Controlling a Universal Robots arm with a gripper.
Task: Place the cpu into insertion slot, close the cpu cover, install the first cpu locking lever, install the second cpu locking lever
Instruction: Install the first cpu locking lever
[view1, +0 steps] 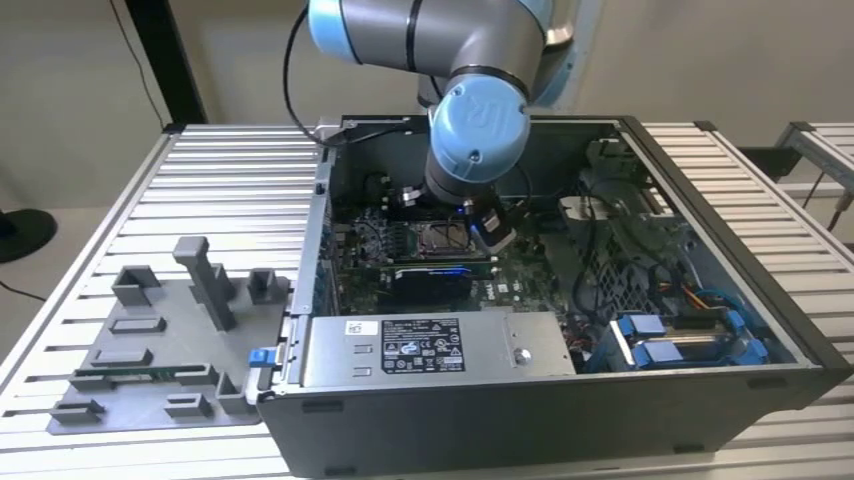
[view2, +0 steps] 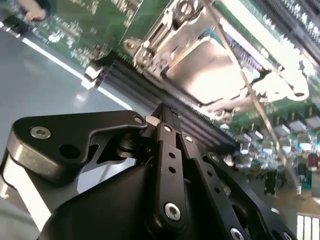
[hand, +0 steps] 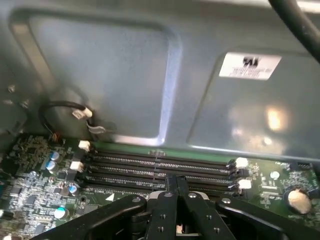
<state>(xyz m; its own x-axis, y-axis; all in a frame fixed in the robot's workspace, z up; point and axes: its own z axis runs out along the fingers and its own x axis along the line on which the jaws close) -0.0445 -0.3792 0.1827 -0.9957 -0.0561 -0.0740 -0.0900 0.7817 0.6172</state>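
In the exterior view the arm's wrist reaches down into the open computer case, right over the insertion slot on the green board. The second wrist view shows the cpu, silvery-tan, lying flat in the slot. The silvery cpu cover lies down around it. A thin metal locking lever runs slantwise across the socket. My gripper hovers just above the board beside the socket, over the long black slots. Its black fingers are pressed together, shut, and I see nothing between them.
Long black memory slots lie under the fingers, with the grey case wall beyond. A power supply box sits at the case front, and cables and blue drive brackets at the exterior view's right. A grey fixture plate lies outside, left.
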